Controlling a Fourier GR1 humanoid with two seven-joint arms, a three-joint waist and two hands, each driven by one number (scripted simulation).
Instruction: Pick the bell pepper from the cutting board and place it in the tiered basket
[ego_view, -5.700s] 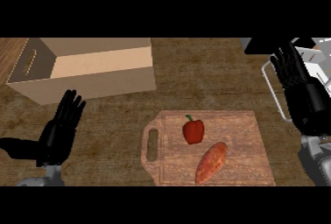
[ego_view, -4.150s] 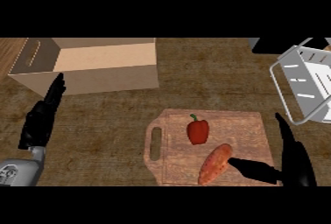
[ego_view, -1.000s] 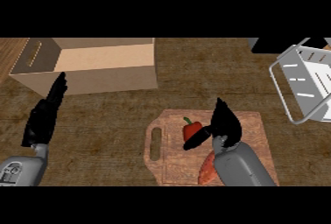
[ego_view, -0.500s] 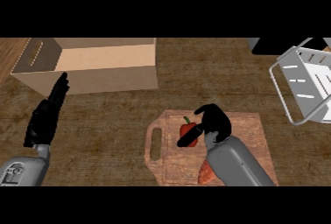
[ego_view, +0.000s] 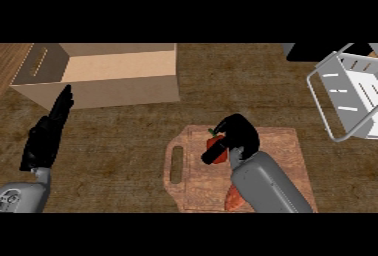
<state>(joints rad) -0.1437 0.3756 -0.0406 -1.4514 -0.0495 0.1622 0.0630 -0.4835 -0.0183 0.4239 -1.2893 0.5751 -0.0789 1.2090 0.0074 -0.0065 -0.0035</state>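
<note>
Head view, target: the small red bell pepper (ego_view: 215, 148) with a green stem lies on the light wooden cutting board (ego_view: 280, 145), centre of the frame, mostly covered by your right hand.
Head view, right hand: your black right hand (ego_view: 235, 136) is curled over the pepper from the lower right, its fingers wrapped round the top and left flank, so read it as closed on the pepper. Whether the pepper has left the board you cannot tell.
Head view, left hand: your black left hand (ego_view: 47, 135) rests at the left edge, fingers straight and pointing up, holding nothing.
Head view, handling: expect the pepper to be light, hollow and smooth-skinned, stiff enough to take a squeeze but likely to slip or roll. Take it across its widest part, not by the stem.
Head view, neighbour: an orange elongated vegetable (ego_view: 235, 198) lies on the board just beside your forearm, lower centre; lift straight up so you don't nudge it.
Head view, destination: the white wire tiered basket (ego_view: 347, 95) stands at the upper right, well apart from the board.
Head view, other: an open brown cardboard box (ego_view: 111, 75) sits at the upper left on the dark wood-grain counter (ego_view: 221, 80).
</note>
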